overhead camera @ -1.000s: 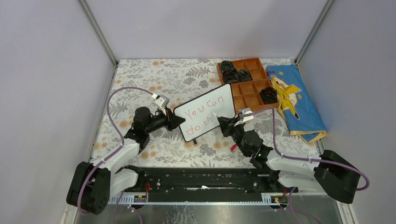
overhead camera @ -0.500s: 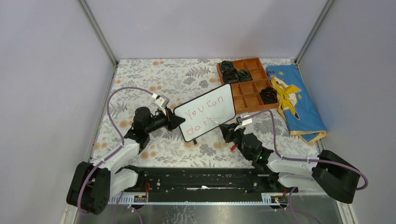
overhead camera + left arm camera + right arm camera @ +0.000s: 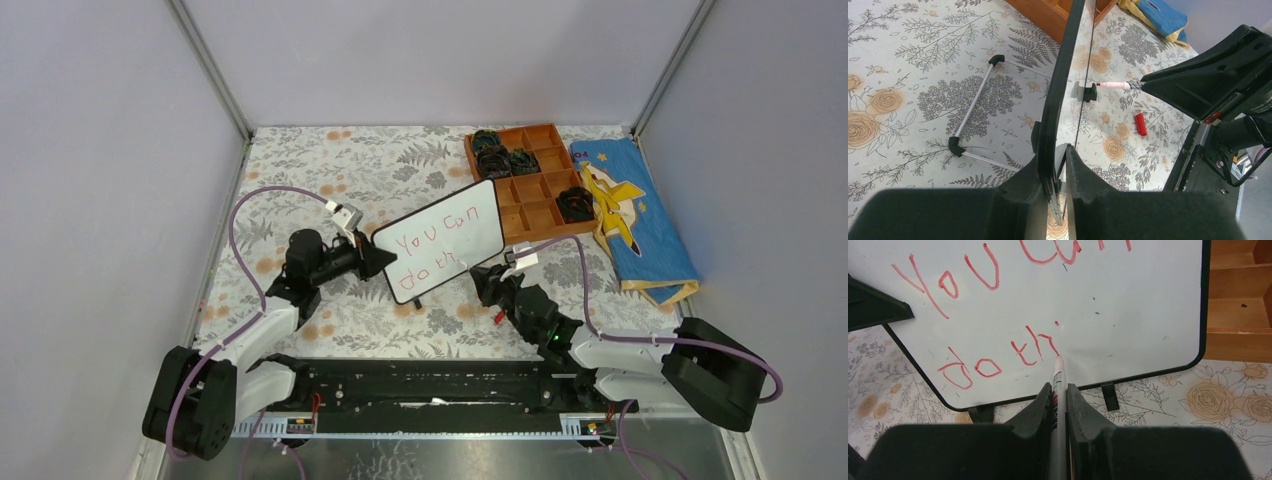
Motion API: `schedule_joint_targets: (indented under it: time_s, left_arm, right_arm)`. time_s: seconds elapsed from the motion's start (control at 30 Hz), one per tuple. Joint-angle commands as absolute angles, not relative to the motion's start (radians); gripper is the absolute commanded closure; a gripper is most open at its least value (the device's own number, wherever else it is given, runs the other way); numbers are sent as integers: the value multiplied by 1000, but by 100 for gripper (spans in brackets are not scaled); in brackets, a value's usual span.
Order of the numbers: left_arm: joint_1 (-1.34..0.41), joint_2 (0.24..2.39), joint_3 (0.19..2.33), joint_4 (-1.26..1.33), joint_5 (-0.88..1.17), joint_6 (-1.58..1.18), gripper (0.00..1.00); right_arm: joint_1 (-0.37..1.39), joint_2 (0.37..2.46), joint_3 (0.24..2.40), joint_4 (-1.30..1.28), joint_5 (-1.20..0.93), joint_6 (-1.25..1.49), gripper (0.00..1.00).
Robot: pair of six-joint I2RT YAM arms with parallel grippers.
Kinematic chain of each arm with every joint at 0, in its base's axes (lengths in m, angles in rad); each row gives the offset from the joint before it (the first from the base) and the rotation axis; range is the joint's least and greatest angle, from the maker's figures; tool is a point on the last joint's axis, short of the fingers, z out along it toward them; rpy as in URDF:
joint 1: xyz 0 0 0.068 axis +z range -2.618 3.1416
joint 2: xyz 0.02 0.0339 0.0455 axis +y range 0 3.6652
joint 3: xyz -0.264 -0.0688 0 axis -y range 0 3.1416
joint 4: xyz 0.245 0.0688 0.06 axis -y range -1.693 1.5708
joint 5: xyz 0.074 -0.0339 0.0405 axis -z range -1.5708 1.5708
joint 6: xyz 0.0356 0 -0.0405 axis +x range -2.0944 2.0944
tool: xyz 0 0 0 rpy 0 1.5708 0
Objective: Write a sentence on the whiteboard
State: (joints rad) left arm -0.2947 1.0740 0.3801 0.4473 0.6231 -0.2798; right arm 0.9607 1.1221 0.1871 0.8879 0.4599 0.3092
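Your right gripper (image 3: 1059, 397) has its fingers drawn in tight on a red marker (image 3: 1057, 377), the barrel running straight out between them, and its tip hovers just off the whiteboard (image 3: 1128, 305) at the foot of the last stroke. The sentence (image 3: 1034, 340) so far reads "You can" on the top line and "do th" below, with a small red dot just above the tip, so I judge you are midway through the final word. Your left gripper (image 3: 1055, 157) is pinched narrowly onto the board's black frame at its left edge, and the board stands tilted on the floral tablecloth (image 3: 908, 60), just in front of the brown compartment tray (image 3: 530, 175). Next you need short, light strokes to the right for the closing letters. There is bare board beside the tip. Hold the left clamp firm so the board does not rock under the pen.
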Motion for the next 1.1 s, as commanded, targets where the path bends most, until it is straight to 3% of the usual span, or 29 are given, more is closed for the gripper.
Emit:
schedule_joint_targets:
  time_s: [0.0,1.07]
  left_arm:
    - [-295,1095,376,342,519,-182,87]
    - [-295,1101,381,341,521,-183,87]
  right_arm:
    - [954,1142,216,958,514,322,100]
    - [953,1228,255,1055,555,310,100]
